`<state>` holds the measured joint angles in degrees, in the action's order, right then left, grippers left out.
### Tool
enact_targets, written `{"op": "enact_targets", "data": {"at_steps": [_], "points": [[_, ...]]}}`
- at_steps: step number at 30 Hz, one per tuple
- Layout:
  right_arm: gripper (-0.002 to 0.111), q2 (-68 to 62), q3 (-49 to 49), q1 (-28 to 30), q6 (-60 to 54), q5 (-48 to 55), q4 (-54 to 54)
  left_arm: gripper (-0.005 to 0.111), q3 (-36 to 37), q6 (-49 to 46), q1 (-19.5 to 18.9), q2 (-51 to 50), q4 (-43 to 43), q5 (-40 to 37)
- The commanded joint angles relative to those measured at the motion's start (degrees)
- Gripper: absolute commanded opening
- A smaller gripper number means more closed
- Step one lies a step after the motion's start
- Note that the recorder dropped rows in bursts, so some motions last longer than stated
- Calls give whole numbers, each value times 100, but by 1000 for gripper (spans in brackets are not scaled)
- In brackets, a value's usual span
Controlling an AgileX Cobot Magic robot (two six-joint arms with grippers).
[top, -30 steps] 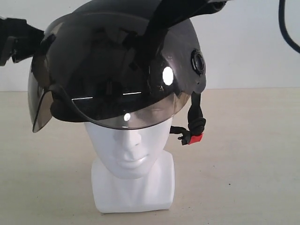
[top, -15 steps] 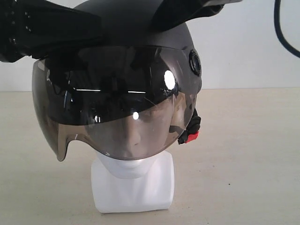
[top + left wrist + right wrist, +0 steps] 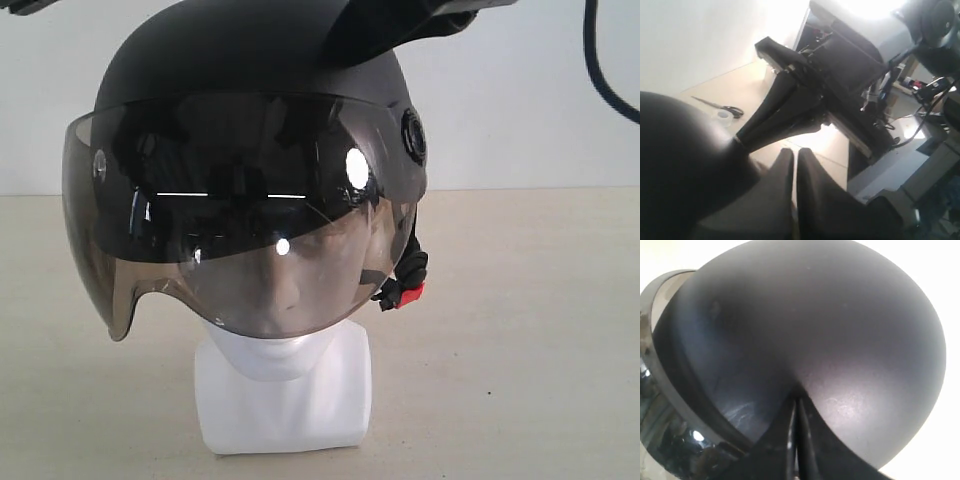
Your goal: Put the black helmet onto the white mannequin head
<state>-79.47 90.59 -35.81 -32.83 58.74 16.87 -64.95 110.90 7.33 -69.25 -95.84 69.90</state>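
The black helmet point(image 3: 250, 60) sits on the white mannequin head point(image 3: 285, 385). Its smoky visor point(image 3: 240, 215) hangs down over the face, which shows dimly through it. The red buckle clip point(image 3: 411, 293) dangles at the helmet's right side. My right gripper point(image 3: 335, 55) is shut, and its tips rest on the crown of the black helmet point(image 3: 815, 330) where the right gripper point(image 3: 796, 401) meets the shell. My left gripper point(image 3: 794, 151) is shut on nothing, lifted beside the black helmet point(image 3: 680, 160), and shows only as a sliver at the exterior view's top left corner.
The mannequin stands on a beige table point(image 3: 520, 330) in front of a white wall. Scissors point(image 3: 722, 107) and a tape roll point(image 3: 724, 115) lie on the table behind the helmet. A black cable point(image 3: 600, 60) hangs at the upper right.
The helmet has come down over the face and levelled. My left arm, which was at the helmet's left side, has lifted away and almost left the exterior view.
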Motion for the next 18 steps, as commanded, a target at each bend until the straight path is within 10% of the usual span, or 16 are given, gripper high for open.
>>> {"op": "enact_targets", "data": {"at_steps": [1,9,18], "points": [[0,-227,-119,-9,-1,-160,-169,4,-23,330,-731,259,-411,-144],[0,-227,-119,-9,-1,-160,-169,4,76,421,-1950,126,-411,-251],[0,-227,-119,-9,258,-172,-487,4,523,217,-2145,-686,-411,-304]]}}
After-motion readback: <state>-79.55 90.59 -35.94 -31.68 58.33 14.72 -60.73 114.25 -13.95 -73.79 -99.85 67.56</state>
